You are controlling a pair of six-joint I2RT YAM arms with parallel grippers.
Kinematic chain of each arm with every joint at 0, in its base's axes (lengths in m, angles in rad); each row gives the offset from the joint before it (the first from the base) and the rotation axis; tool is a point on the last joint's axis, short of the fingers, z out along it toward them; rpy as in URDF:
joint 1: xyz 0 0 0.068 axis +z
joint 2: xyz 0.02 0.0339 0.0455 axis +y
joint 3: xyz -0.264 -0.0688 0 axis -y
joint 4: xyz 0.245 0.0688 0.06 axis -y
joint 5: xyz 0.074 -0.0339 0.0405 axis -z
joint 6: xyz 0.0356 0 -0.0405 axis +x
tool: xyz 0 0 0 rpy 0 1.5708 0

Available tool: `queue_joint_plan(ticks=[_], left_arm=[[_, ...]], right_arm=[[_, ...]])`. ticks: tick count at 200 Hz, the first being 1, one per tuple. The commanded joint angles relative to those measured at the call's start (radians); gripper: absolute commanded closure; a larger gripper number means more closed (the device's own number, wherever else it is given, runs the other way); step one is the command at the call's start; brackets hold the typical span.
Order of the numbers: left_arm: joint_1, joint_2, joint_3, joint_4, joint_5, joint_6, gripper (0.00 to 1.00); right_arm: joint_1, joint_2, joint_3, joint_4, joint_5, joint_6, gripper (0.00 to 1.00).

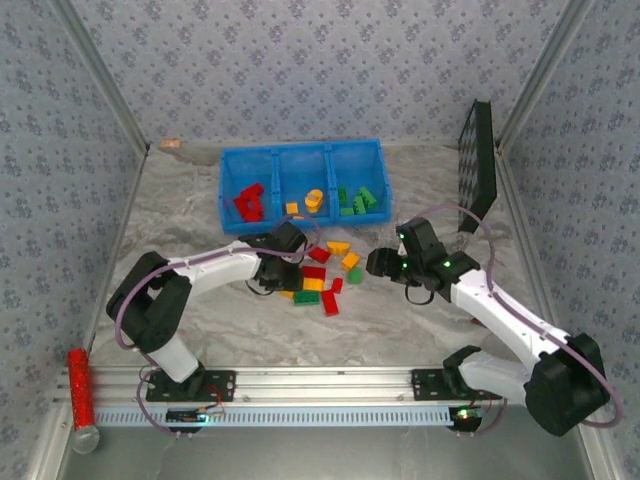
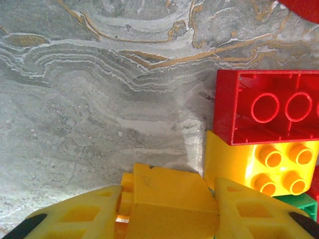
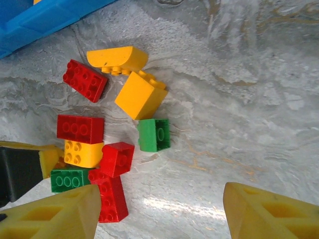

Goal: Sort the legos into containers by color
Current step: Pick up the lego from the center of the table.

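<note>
Containers (image 1: 300,153): the blue three-bin tray stands at the far middle of the table (image 1: 200,320). The left bin holds red pieces, the middle bin yellow-orange pieces, the right bin green pieces.

Legos (image 1: 325,278): a loose group in red, yellow and green lies on the table just in front of the tray, between the two grippers. In the right wrist view a green brick (image 3: 154,134) lies a little apart from a tight cluster of red, yellow and green bricks to its left.

Left gripper (image 1: 280,285): low over the near-left edge of the loose group. In its wrist view the fingers (image 2: 75,216) pinch a yellow brick (image 2: 164,186) from both sides, and no gap shows on either side. A red brick (image 2: 269,107), hollow side up, and a yellow studded brick (image 2: 274,167) lie just beside it, touching each other.

Right gripper (image 1: 378,262): above the table at the right side of the group. Its fingers (image 3: 269,211) are spread wide with bare table between them.

A black perforated panel (image 1: 478,165) leans at the far right.
</note>
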Motion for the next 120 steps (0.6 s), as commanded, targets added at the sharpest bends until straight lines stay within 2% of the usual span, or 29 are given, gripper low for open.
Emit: queue_joint_plan(ticks=[1,73,120], left_arm=[[0.016,-0.021,0.011,-0.078,0.03,0.02,0.63],[0.113,-0.085,0.228,-0.206,0.015,0.115,0.63],[0.165,0.015,0.478,-0.185,-0.011,0.163,0.64]], right_arm=[[-0.002,0.046,0.001,0.046,-0.052,0.021,0.33],[0.071,0.264,0.068,0.105,-0.048,-0.003,0.34],[0.073,0.383,0.135,0.116,-0.037,-0.035,0.34]])
